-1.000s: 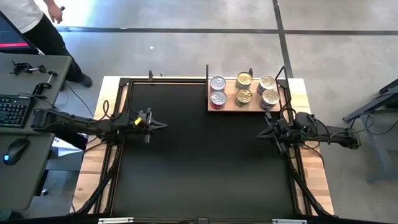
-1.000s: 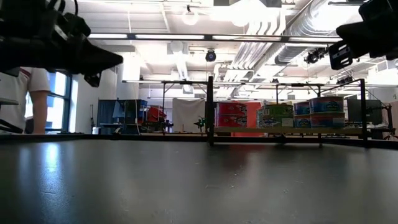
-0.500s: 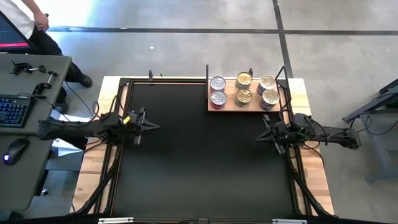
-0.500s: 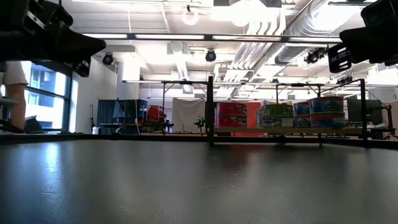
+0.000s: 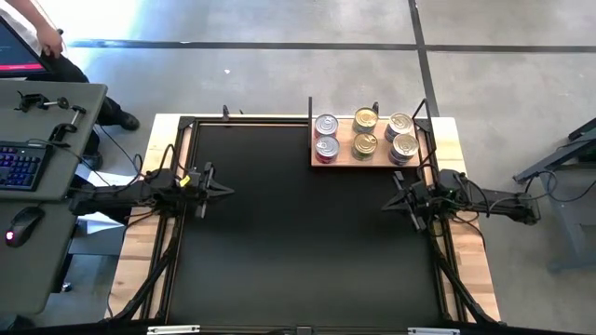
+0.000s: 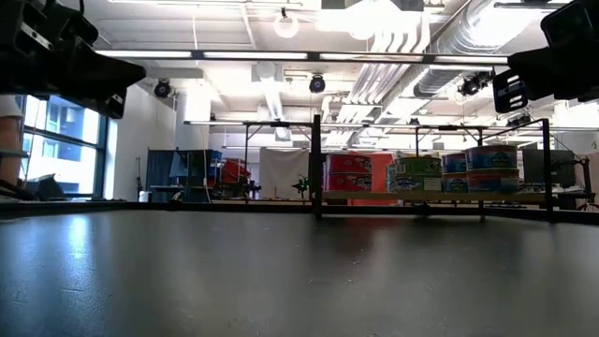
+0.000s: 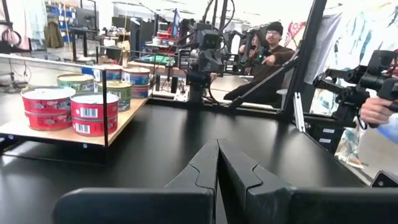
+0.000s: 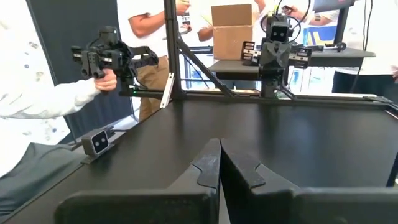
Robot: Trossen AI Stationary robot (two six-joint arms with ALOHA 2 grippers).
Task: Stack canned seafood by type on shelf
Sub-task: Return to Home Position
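Left gripper (image 5: pixel 227 189) and right gripper (image 5: pixel 387 207) hover over opposite mat (image 5: pixel 298 242) edges, fingers (image 7: pixel 205 165) closed.

I have my left gripper (image 5: pixel 220 189) at centre-left of the high view, fingers pressed together. My right gripper (image 5: pixel 389 205) sits centre-right, likewise closed. They point toward each other.

We see the cans (image 5: pixel 326 147) topped with shiny metal lids (some silver, some gold), their printed sides glossy. The shelf (image 5: pixel 345 156) is pale, smooth bare wood with thin black metal posts (image 5: pixel 310 112). The black mat (image 5: pixel 298 233) is smooth with a faint sheen, lying on a light wood table (image 5: pixel 470 270). The left tool (image 7: pixel 217 144) and right tool (image 8: pixel 220 143) look like matt dark plastic.
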